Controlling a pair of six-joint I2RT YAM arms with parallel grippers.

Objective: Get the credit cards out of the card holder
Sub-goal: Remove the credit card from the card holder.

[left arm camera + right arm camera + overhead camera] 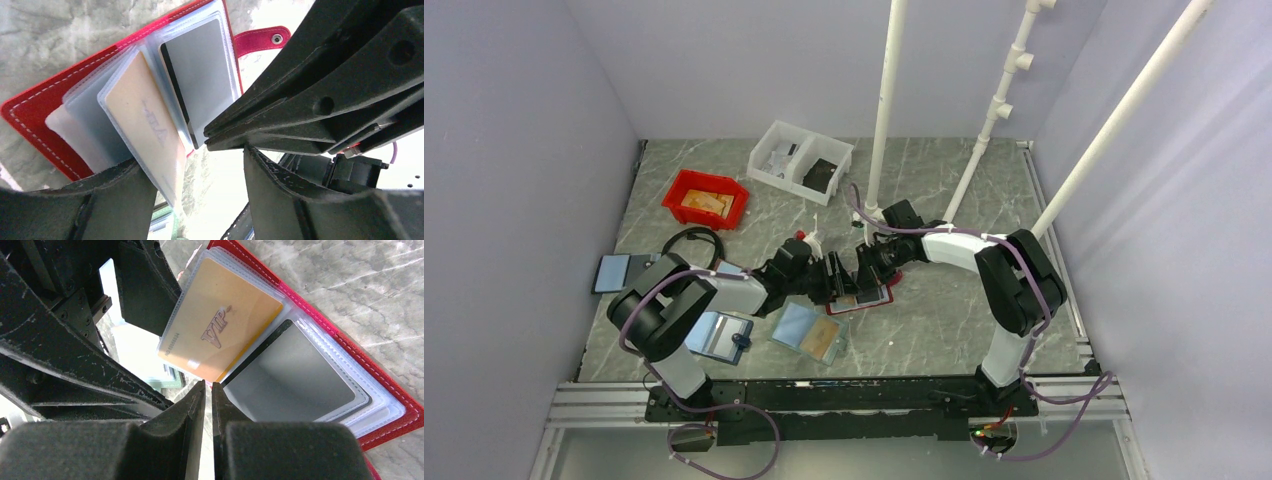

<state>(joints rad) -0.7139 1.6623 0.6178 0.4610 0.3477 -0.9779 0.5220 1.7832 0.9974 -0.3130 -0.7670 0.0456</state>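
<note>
The red card holder [871, 302] lies open on the table between my two grippers. In the left wrist view the card holder [35, 112] shows clear sleeves, a tan-orange card [142, 120], a pale grey card [200, 80] and its pink-red tab [260, 39]. My left gripper [192, 160] is open wide, with the edge of the tan card's sleeve beside its left finger [115, 200]. My right gripper [208, 385] is shut to a thin slit. Its tips sit where the orange VIP card [225, 325] meets the grey card [295, 375]. I see nothing between them.
A light teal holder [809, 332] with an orange card and another open holder [722, 335] lie in front of the left arm. A dark blue holder [619, 272] is at the far left. A red bin [706, 198], a white tray [799, 160] and white poles [884, 110] stand behind.
</note>
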